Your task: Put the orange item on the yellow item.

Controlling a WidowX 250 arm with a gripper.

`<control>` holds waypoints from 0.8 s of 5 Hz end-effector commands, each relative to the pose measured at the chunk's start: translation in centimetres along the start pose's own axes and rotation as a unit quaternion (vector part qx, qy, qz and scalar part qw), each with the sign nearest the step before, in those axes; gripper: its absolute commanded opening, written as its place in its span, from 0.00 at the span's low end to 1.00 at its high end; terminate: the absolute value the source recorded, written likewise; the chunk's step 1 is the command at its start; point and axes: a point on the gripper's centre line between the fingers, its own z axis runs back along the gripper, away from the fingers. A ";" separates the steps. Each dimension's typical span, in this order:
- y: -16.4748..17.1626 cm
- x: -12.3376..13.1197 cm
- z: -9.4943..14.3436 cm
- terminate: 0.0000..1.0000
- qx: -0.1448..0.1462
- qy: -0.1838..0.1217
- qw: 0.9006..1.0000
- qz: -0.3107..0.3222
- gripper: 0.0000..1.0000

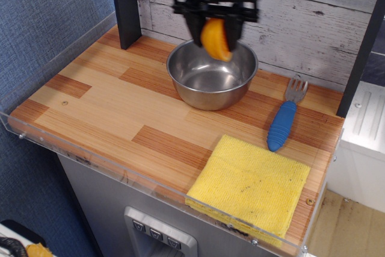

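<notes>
- The orange item, a toy half-orange, hangs in the air above the steel bowl, over the bowl's far part and clear of its rim.
- It sits on edge, its domed rind showing; the cut face cannot be made out.
- The gripper is clamped on the orange item, one dark finger on each side of it, the arm reaching down from the top of the view.
- The steel bowl stands on the wooden table near the back wall.
- To the right of the bowl and near it lies a fork with a blue ribbed handle, tines toward the wall.
- The yellow item, a square fuzzy cloth with a few dark specks, lies flat toward the front right of the bowl, well apart from it, at the table's front edge.
- The fork's handle end lies just beside the cloth's far edge.
</notes>
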 end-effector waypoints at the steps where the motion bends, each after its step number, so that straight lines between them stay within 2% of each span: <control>1: -2.3 -4.7 1.3 0.00 0.028 0.001 0.999 0.021 0.00; 2: -2.1 -6.2 0.9 0.00 0.033 0.001 0.998 0.058 0.00; 4: -3.6 -8.6 -0.8 0.00 0.040 0.001 0.997 0.065 0.00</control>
